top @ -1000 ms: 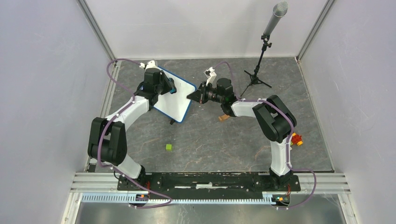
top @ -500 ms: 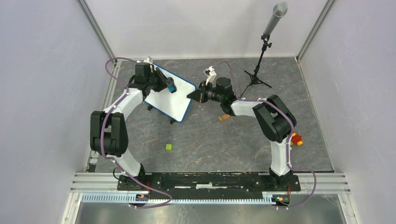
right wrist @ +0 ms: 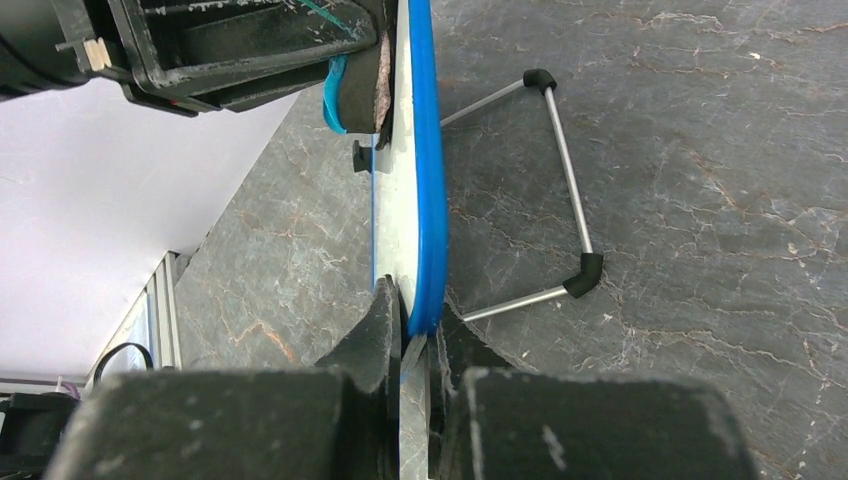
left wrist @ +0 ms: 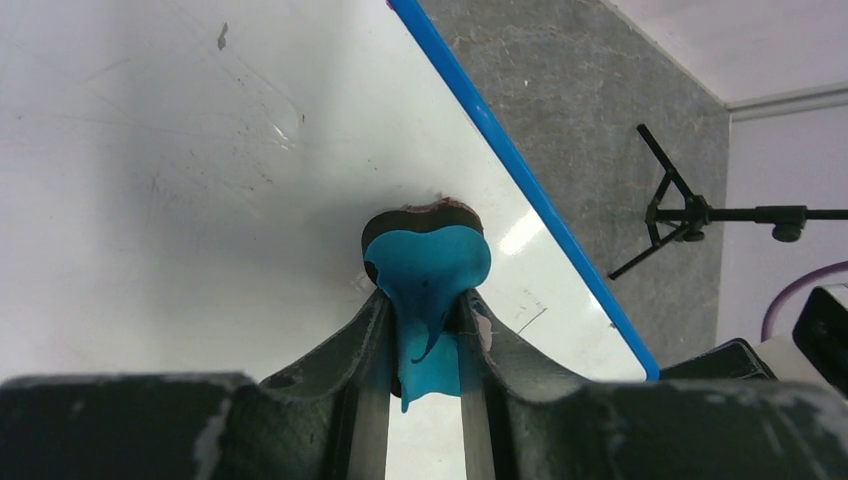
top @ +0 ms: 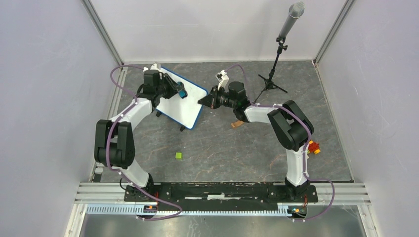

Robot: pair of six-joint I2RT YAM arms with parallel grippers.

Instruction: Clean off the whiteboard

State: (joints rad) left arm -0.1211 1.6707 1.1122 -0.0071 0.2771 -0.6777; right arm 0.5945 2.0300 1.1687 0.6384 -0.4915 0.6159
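Over the far-left part of the worktop [top: 222, 148]: left gripper [top: 181, 92], reaching in from the left, jaws pinching a blue eraser [left wrist: 428, 262] by its handle, dark felt pad flat against the white face. Right there, towards the back and left of middle: the whiteboard [top: 191, 103], blue-framed, propped at a tilt on a wire stand [right wrist: 565, 170] with black feet on the grey stone-look surface. Face mostly clean in the left wrist view, with only faint scratches and 1 small dark speck near the top. Nearer the arm bases, well apart from the board: 1 small green cube [top: 178, 155]. At the board's right edge: right gripper [top: 203, 101], jaws pressed together on the blue frame, seen edge-on from the right wrist. Under the right arm: an orange-brown piece [top: 237, 124], too small to identify. Further right, at the back: a microphone [top: 295, 11] on a black tripod [top: 269, 85]. Far right, beside the right arm: a red and yellow toy [top: 314, 146].
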